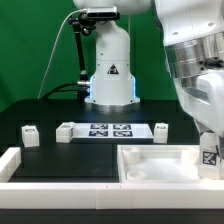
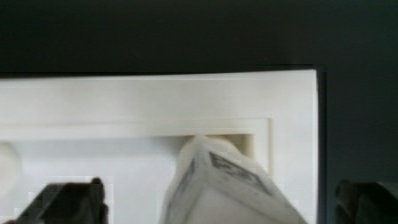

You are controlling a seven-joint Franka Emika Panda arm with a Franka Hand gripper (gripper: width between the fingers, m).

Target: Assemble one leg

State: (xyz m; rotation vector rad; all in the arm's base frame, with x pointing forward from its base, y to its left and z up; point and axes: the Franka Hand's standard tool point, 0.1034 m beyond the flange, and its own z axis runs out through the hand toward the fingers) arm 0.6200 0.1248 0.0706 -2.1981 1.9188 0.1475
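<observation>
- Because the arm hangs low at the exterior view's right, the gripper point(image 1: 208, 150) sits over the near corner of the white tray point(image 1: 140, 168); a tagged white block, by my reading the leg point(image 1: 209, 156), shows at its tip.
- Seen from the wrist view, a tilted white piece point(image 2: 217, 180) stands between the two dark fingers point(image 2: 63, 203); the jaws are spread wide and touch neither side of it, so I judge it not clamped.
- Since the piece points toward the tray's inner corner point(image 2: 267, 128), it looks aimed at a seat there.
- While that goes on, other small blocks point(image 1: 30, 135) wait beside the marker board point(image 1: 110, 130), well apart.
</observation>
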